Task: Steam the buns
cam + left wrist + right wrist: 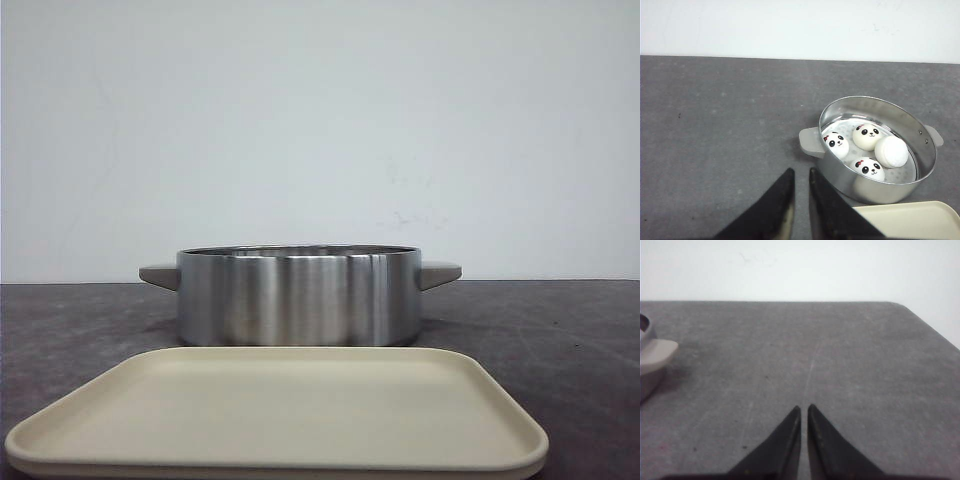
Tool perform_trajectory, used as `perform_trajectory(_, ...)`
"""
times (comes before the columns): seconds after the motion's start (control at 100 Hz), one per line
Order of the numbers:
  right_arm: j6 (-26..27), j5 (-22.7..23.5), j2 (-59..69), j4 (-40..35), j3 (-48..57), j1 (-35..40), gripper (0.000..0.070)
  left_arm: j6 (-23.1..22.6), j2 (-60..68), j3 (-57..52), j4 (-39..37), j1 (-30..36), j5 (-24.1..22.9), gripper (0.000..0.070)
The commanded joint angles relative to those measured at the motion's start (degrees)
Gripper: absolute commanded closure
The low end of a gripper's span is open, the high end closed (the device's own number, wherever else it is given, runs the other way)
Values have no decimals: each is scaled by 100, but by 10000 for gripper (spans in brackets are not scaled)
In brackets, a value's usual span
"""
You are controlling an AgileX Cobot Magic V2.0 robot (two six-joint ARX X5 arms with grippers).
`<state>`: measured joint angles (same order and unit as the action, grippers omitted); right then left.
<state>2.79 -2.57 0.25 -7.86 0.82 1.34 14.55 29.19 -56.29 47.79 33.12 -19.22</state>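
Buns point(869, 150) inside steel steamer pot point(840, 172), four on perforated floor, seen only from left wrist view (one turned, face hidden). Hidden behind pot wall in front view. Beige tray point(480, 425) before pot, cut off by lower edge. Left gripper point(801, 172) nearly pressed together; right gripper point(804, 407) pressed together; both holding nothing, over grey table point(850, 355).

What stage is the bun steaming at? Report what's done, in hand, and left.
Done: all four panda buns sit inside the steel steamer pot, three faces showing, one turned away. The beige tray in front of the pot holds nothing. In hand: nothing; the left hand and right hand hang nearly closed over the bare grey table. Left: no lid is visible, so the pot stands uncovered.
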Motion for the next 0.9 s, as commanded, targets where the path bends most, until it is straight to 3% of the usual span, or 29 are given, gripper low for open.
perform_trajectory(0.0,-24,-46,-4,22,-15,2,683,4,28,-98,-68,26,-11,684)
perform_trajectory(0.89,-24,-46,-4,225,-15,-2,683,-59,26,-98,-63,22,-11,684)
